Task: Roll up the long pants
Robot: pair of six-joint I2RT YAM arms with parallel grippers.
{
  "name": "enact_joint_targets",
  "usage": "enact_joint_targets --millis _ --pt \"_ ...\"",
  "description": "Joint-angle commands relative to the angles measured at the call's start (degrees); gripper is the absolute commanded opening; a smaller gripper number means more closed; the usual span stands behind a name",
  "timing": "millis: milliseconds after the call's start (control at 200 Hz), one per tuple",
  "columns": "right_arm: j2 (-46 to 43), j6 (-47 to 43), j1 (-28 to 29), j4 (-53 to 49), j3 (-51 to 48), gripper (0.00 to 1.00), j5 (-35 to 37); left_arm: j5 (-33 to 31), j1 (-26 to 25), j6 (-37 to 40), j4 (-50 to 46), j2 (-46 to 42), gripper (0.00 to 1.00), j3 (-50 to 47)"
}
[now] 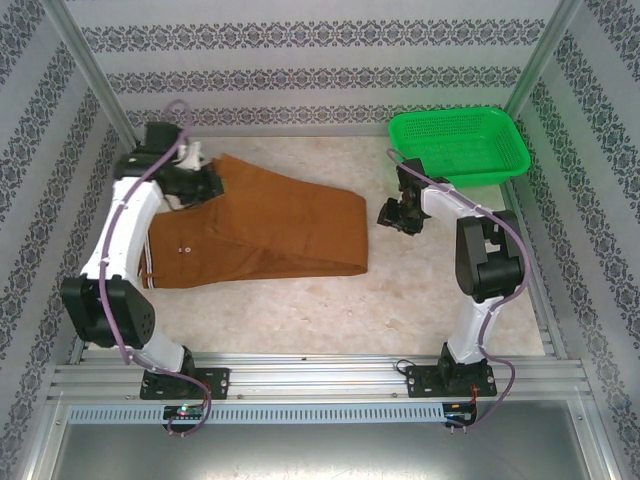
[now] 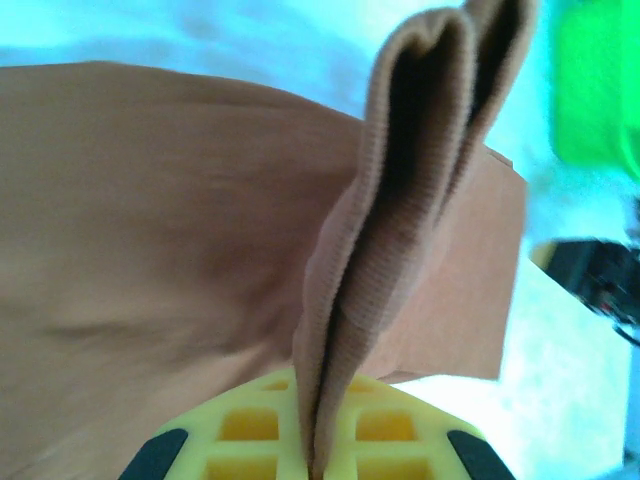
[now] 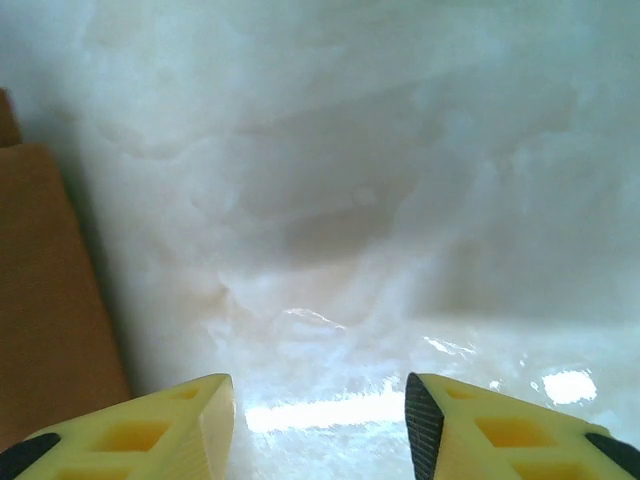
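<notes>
While the rust-brown soft cloth long pants (image 1: 290, 225) are lying left of centre on the pale marbled table (image 1: 300, 315), the left gripper (image 2: 318, 445) is clamping a raised fold of them. The right gripper (image 3: 320, 405) is hovering beside the folded right end, jaws apart.

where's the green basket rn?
Top view: the basket sits at the far right corner of the table, just behind the right hand, apart from the pants.

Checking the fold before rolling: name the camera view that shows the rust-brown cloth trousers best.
Top external: nearly the whole rust-brown cloth trousers show, spread on the table. Left wrist gives a close-up fold pinched in the left gripper; right wrist catches an edge strip.
</notes>
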Motion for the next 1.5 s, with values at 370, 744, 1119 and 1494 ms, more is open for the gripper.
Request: enact_joint_targets --millis 370,744,1119,1494 --pt "7.89 -1.93 2.73 -3.25 8.87 0.55 -4.05 -17.21 15.66 -1.65 -4.11 1.92 0.15 -8.53" --pt "8.78 -3.15 5.72 -1.18 10.53 0.62 -9.82 -16.47 17.02 -4.89 2.73 -0.03 0.37 -10.06" --pt "16.66 -3.12 12.13 -3.43 20.96 0.62 -14.57 -11.60 6.32 -7.90 13.93 13.08 0.35 -17.41" --pt "6.83 -2.36 4.90 -1.39 5.24 0.00 -6.98 -12.36 4.01 -4.88 13.97 21.75 0.16 -17.11"
